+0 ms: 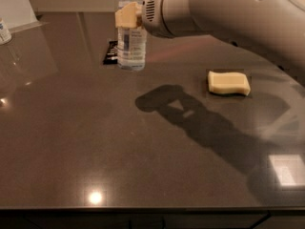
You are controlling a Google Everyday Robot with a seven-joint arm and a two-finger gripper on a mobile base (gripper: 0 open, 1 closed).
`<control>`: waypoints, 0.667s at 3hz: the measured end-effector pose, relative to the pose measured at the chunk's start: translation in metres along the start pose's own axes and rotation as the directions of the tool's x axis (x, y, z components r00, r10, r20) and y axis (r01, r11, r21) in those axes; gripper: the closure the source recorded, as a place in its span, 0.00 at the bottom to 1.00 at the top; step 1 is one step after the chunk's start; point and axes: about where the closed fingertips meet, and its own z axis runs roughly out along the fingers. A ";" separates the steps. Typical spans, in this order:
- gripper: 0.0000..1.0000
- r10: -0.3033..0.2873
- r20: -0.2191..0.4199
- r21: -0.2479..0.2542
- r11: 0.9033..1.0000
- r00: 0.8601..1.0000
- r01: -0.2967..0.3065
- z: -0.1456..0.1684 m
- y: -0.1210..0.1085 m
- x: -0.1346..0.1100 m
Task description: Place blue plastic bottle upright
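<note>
The blue plastic bottle (132, 46) is clear with a pale label. It is held upright over the back middle of the dark counter (95, 142), its base well above the surface. My gripper (129, 17) is shut on the bottle's upper part, and a tan finger pad (125, 18) shows on its left side. The big white arm (224, 8) comes in from the upper right. The bottle's cap runs out of the top of the view.
A flat black snack wrapper (110, 52) lies just behind and left of the bottle. A pale yellow sponge (228, 83) lies to the right. A small labelled container (4, 31) and a white panel (14, 4) are at the far left. The counter's front edge (152, 208) runs along the bottom.
</note>
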 end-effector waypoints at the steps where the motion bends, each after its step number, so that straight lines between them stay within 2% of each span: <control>1: 1.00 -0.138 -0.063 0.022 0.990 0.988 0.140 -0.001 -0.010 -0.007; 2: 1.00 -0.242 -0.114 0.009 0.970 0.964 0.244 0.000 -0.013 -0.016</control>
